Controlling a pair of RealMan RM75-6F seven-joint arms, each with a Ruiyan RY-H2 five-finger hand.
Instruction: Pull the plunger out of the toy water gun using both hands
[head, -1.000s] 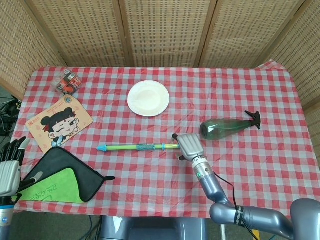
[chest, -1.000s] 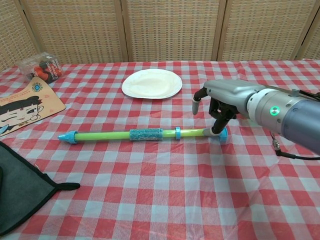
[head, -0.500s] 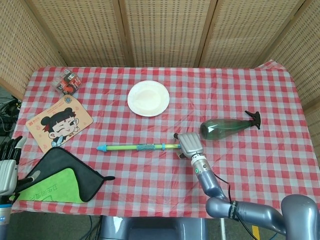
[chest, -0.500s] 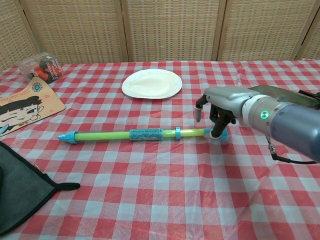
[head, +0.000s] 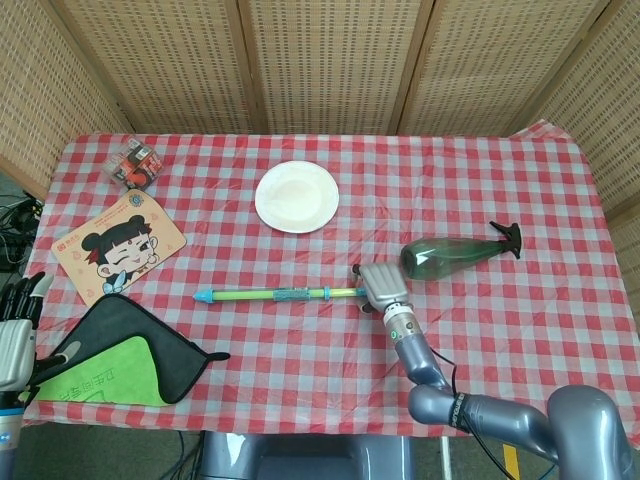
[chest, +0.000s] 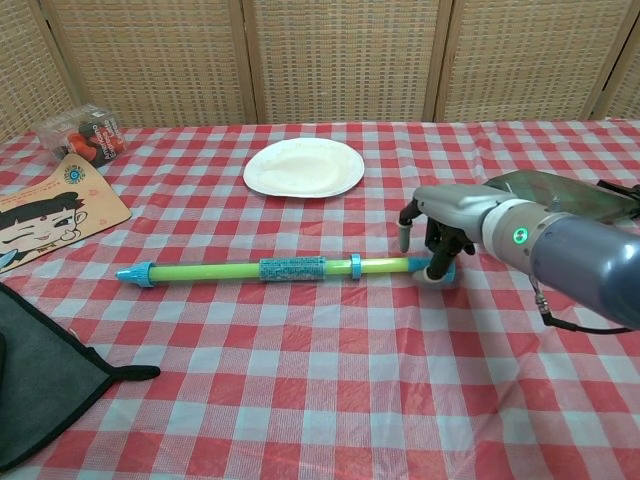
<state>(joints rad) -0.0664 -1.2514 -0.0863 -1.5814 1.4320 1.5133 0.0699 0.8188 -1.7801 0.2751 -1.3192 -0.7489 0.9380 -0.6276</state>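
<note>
The toy water gun (head: 280, 294) (chest: 250, 270) is a thin green tube with blue ends, lying left to right across the table's middle. Its right end carries the blue plunger cap (chest: 441, 269). My right hand (head: 380, 285) (chest: 447, 217) hovers low over that cap. Its fingers (chest: 438, 252) curl down beyond the tube, while the thumb (chest: 403, 236) is at the cap's near side. My left hand (head: 14, 335) is at the bottom left beyond the table's edge, fingers apart and holding nothing. The chest view does not show it.
A green spray bottle (head: 455, 255) (chest: 560, 190) lies just behind the right hand. A white plate (head: 296, 196) (chest: 303, 167) sits behind the gun. At the left are a cartoon board (head: 118, 245), a dark pouch with green cloth (head: 130, 350) and a small toy packet (head: 135, 163).
My right hand has sunk lower and drawn in over the plunger cap, its fingers curling closer to it. The water gun has not moved. The left hand stayed still.
</note>
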